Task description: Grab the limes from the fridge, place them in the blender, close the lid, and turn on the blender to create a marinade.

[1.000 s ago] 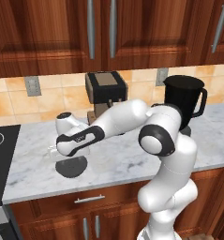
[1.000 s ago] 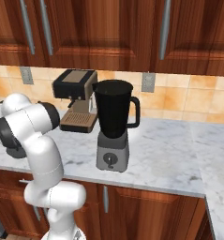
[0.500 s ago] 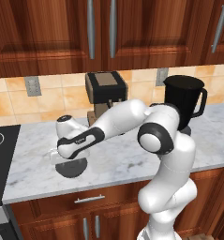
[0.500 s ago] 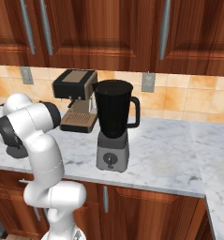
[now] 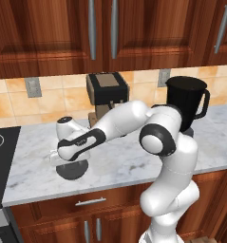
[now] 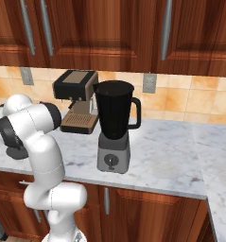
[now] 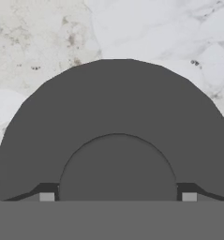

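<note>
Step in hand: picking up the lid [image 7: 118, 117] so the blender [image 6: 113, 127] can be closed; this is a judgement from the gripper's position directly over the lid.
Lid location: flat on the marble worktop [image 5: 129, 161], at the left end near the cooktop [image 5: 1, 161], well apart from the blender. In the left base view it shows as a dark disc [image 5: 72, 169] under the hand.
Blender: upright on the worktop, just beside the coffee machine [image 6: 76, 101]; jar top open, no lid on it. Jar contents cannot be made out.
Gripper: [image 7: 118, 197] low over the lid, the two finger tips [image 7: 47, 197] standing wide, one on each side of the raised centre ring. Nothing is gripped; whether the tips touch the disc cannot be told.
Arm: reaching left and down from the base; the hand [image 5: 70, 147] sits over the lid.
Limes and fridge: nothing to report from these views.
Recommended method: keep the ring centred between the tips, settle fully before closing, and squeeze on the ring, not the thin disc edge.
Risk: an off-centre squeeze could slide the lid along the smooth marble or tip it on lifting.
After the grasp: lift straight up, keep the lid level, and carry it across to the jar top.
</note>
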